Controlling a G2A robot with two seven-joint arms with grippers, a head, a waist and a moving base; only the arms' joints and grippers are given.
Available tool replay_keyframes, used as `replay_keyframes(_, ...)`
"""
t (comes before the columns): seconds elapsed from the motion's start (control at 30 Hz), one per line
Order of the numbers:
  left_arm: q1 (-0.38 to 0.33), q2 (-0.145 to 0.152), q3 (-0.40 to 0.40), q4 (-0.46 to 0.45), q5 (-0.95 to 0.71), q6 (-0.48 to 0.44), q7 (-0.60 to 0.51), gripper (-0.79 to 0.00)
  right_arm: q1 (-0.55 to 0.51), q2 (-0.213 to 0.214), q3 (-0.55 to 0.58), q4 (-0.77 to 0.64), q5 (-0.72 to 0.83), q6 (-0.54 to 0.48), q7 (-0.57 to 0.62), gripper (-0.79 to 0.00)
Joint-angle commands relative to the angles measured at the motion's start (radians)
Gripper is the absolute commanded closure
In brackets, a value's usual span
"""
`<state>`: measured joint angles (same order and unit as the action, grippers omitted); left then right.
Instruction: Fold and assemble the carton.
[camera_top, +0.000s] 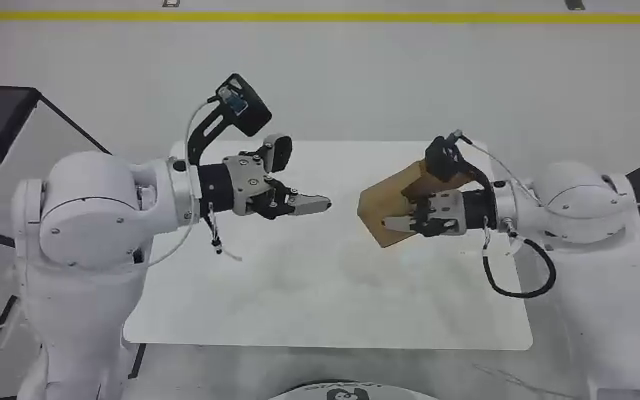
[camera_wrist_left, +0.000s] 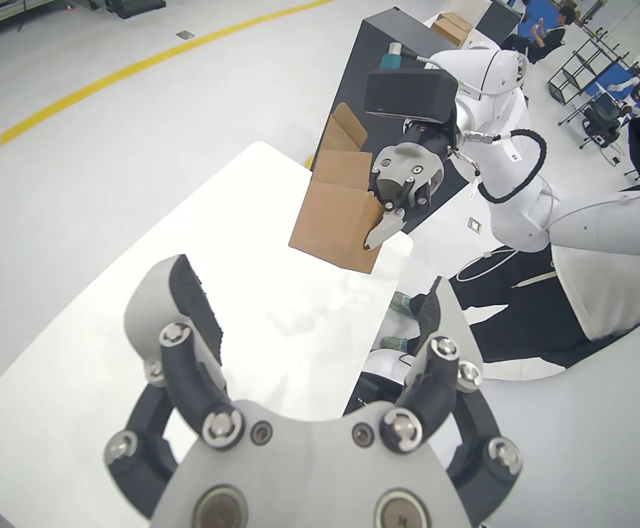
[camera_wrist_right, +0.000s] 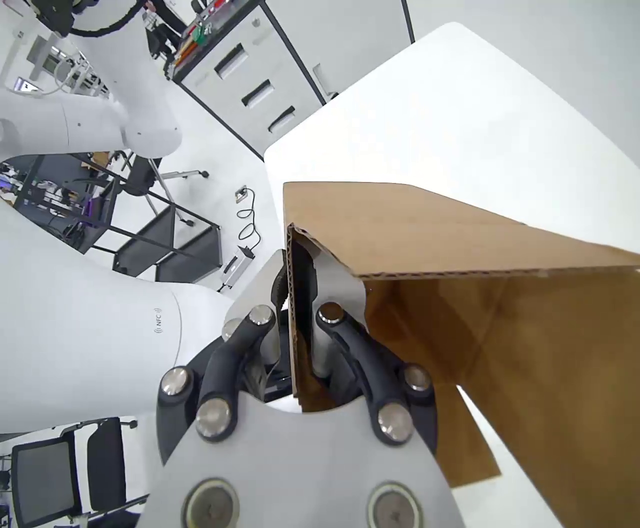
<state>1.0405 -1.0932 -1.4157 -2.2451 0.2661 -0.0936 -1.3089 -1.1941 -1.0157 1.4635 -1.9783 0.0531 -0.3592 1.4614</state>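
**At right of centre in the top view: carton opened up but not closed, pinched by the right gripper**

Over the white worktop (camera_top: 330, 300), at centre right in the top view, the brown carton (camera_top: 385, 205) is tilted, one corner pointing toward frame centre. I cannot tell whether its lower edge touches the worktop or hangs just above it.

Progress, as a judgement: early to middle.
- Done: the body looks spread out of flat. The right wrist view looks into a hollow inside, with walls meeting at a corner.
- Left: the flaps (camera_wrist_left: 347, 125) stand out unfolded at the carton's upper end in the left wrist view. Another flap hangs loose at lower right of the right wrist view. No end looks closed or tucked, so all the flap folding and locking remains.

Arms:
- Right arm comes in from the right edge of the top view, forearm about level and wrist turned toward centre. The right gripper (camera_top: 405, 225) is clamped narrow on one carton wall. The right wrist view shows the cardboard edge running between the two fingers, one inside the carton and one outside.
- Left arm comes in from the left edge of the top view, forearm level, pointing at the carton. The left gripper (camera_top: 318, 203) is near the carton's corner but apart from it. Its fingers are spread wide and hold nothing, as seen low in the left wrist view.
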Motion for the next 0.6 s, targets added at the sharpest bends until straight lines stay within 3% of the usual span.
replay_keyframes(0.0,0.011,0.003,-0.003,0.011,0.037,-0.018,0.008,-0.785,0.000,0.000,0.000,0.000,-0.001,0.000,0.000,0.000)
replay_keyframes(0.07,0.060,0.004,-0.003,0.042,0.034,-0.038,0.051,-0.785,-0.010,0.004,-0.009,-0.004,-0.078,0.003,0.002,0.000)
replay_keyframes(0.27,0.197,0.015,-0.063,0.130,0.036,-0.221,0.187,-0.785,0.014,0.023,-0.118,0.002,-0.305,-0.047,-0.047,0.000)
replay_keyframes(0.43,0.271,0.023,-0.086,0.212,0.089,-0.346,0.265,-0.785,0.089,0.041,-0.284,0.042,-0.464,-0.098,-0.099,0.000)
replay_keyframes(0.57,0.301,0.028,-0.090,0.258,0.123,-0.393,0.295,-0.785,0.172,0.051,-0.434,0.105,-0.573,-0.132,-0.133,0.000)
